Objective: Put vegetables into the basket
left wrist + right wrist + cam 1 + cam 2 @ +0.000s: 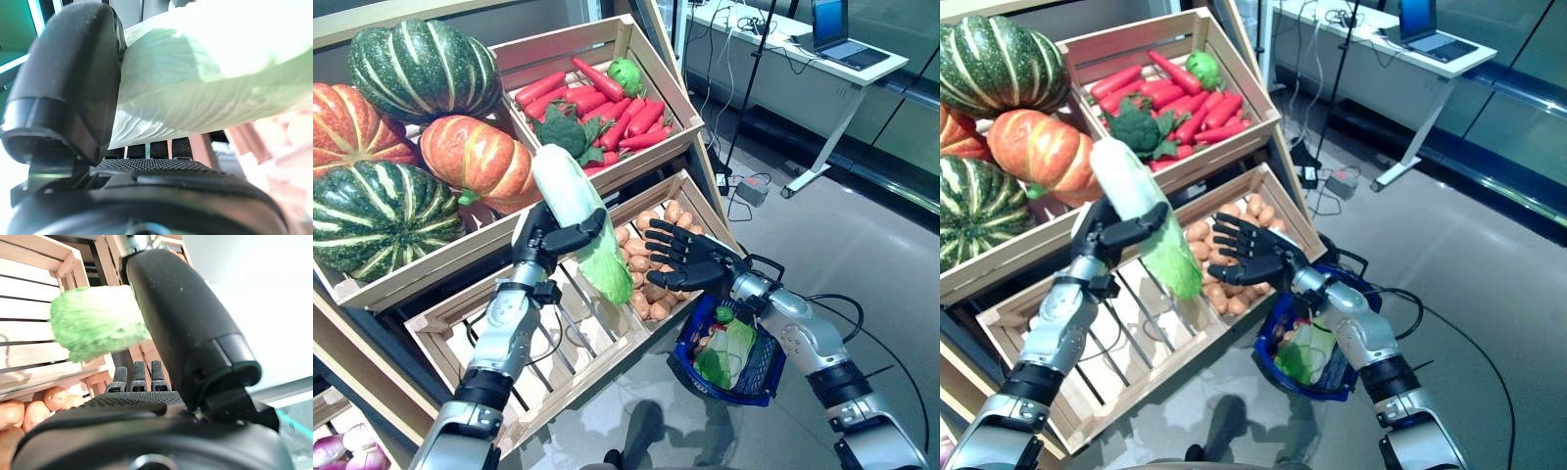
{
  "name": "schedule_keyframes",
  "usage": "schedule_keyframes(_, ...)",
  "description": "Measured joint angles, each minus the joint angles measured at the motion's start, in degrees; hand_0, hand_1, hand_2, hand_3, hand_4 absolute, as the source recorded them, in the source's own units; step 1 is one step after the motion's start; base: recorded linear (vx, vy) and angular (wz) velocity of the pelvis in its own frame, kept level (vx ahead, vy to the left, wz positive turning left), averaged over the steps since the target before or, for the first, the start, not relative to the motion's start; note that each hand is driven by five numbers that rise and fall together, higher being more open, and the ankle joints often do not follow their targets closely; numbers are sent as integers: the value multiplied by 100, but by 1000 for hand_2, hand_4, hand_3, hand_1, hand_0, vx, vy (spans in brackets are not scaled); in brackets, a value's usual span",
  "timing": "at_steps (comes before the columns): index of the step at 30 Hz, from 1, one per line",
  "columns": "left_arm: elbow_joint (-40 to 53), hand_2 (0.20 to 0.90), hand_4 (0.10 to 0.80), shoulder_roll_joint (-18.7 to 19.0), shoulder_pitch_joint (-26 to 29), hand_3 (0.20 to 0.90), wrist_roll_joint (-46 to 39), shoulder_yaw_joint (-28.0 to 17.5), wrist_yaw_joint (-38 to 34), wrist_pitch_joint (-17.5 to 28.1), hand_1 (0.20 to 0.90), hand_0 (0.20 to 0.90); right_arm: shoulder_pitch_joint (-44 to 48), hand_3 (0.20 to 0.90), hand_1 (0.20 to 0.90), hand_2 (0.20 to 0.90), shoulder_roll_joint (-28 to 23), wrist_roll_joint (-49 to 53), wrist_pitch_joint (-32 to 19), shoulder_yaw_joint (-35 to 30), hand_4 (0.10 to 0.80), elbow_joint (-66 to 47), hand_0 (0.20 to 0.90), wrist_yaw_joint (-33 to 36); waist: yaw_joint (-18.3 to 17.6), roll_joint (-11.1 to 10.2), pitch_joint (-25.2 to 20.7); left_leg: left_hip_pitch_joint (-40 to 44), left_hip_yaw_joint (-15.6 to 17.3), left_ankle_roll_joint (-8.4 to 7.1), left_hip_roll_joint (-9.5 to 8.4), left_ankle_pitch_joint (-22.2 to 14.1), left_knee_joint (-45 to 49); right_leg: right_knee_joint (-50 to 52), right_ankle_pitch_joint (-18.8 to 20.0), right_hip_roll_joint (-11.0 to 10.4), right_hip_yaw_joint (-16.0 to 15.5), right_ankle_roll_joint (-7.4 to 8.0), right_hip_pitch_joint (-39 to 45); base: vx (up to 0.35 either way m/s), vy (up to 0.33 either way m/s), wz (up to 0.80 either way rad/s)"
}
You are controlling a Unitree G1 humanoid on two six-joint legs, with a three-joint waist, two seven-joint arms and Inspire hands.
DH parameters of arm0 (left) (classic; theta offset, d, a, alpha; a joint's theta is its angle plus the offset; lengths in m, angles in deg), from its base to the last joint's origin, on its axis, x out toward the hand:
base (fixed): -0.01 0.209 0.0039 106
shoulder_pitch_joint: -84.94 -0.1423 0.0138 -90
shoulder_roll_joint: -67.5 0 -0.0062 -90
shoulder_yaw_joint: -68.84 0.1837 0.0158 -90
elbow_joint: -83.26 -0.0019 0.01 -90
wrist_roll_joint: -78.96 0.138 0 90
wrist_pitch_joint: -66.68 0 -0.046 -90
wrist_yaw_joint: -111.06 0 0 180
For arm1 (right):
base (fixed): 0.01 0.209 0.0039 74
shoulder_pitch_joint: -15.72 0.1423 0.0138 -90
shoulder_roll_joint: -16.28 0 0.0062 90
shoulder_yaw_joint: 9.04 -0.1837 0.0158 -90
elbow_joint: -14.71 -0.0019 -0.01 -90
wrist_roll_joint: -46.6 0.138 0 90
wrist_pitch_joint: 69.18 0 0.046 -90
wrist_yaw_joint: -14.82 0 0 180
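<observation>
Before me stands a wooden shelf of slanted crates on a grey shiny floor, and a white desk (822, 61) with a laptop (840, 31) is far behind on my right. The upper left crate (372, 284) holds big green and orange pumpkins (475, 157). The upper right crate (656, 147) holds red carrots (626, 117) and a broccoli (563, 132). Lower down, one slatted crate (558, 343) is next to a crate of potatoes (651, 294).

My left hand (548, 240) is raised above the slatted crate, and its fingers and thumb are curled around a napa cabbage (573, 215). The cabbage is tilted, with the white end up and the green leafy end down. My right hand (690, 257) is just beside the leafy end, over the potatoes, with the fingers spread and straight, holding nothing. A blue basket (729, 367) stands on the floor, below the hand. Some green leafy vegetables (724, 357) lie already inside it.
</observation>
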Motion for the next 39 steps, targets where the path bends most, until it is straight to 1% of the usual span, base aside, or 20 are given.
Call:
schedule_keyframes(2,0,300,400,-43,-5,300,6,82,32,-17,300,300,19,900,900,900,37,-3,0,106,800,-35,900,41,9,-7,-4,6,0,-5,1,12,0,0,0,3,3,0,5,0,0,0)
schedule_keyframes(9,0,300,400,-120,-13,300,18,72,20,-47,300,300,21,900,900,900,77,36,46,156,800,-92,900,163,95,-53,-33,14,7,-23,10,54,0,0,30,37,55,-32,5,33,-1,-1)
schedule_keyframes(14,34,300,400,-117,-190,300,61,59,20,-48,300,300,2,900,900,900,117,237,324,220,800,-94,900,172,96,-124,-77,25,13,-18,7,64,0,0,36,35,102,-30,10,16,-3,-1)
schedule_keyframes(20,35,300,400,-91,-289,300,48,63,81,-50,300,300,-69,900,900,900,97,666,532,292,800,-93,900,202,102,-133,-83,21,6,-18,7,81,0,0,43,35,103,-29,8,0,0,0)
schedule_keyframes(28,35,300,400,-30,-345,300,-1,66,305,-55,300,300,-71,900,900,900,99,672,676,305,800,-93,900,204,99,-137,-85,27,12,-15,8,90,0,-2,57,35,113,-31,10,13,-2,0)
schedule_keyframes(31,35,300,400,-24,-348,300,-1,114,323,-54,300,300,-72,900,900,900,113,526,624,319,800,-93,900,390,98,-165,-108,29,13,-15,9,93,0,-2,58,36,115,-31,11,0,0,0)
schedule_keyframes(34,55,300,400,-25,-376,300,0,224,323,-54,300,300,-72,900,900,900,174,0,507,335,800,-75,900,674,102,-222,-148,30,13,-13,8,95,0,-2,59,33,116,-30,11,0,0,0)
schedule_keyframes(38,359,300,400,-49,-530,300,0,415,360,-53,300,300,-68,900,900,900,336,-738,256,337,800,193,900,1124,101,-256,-170,30,13,-6,4,100,0,-2,62,23,121,-25,10,0,0,0)
schedule_keyframes(39,396,300,400,-50,-538,300,4,466,360,-53,300,300,-66,900,900,900,349,-753,225,337,800,240,900,1174,103,-256,-170,30,12,-5,3,101,0,-2,63,23,121,-24,10,0,0,0)
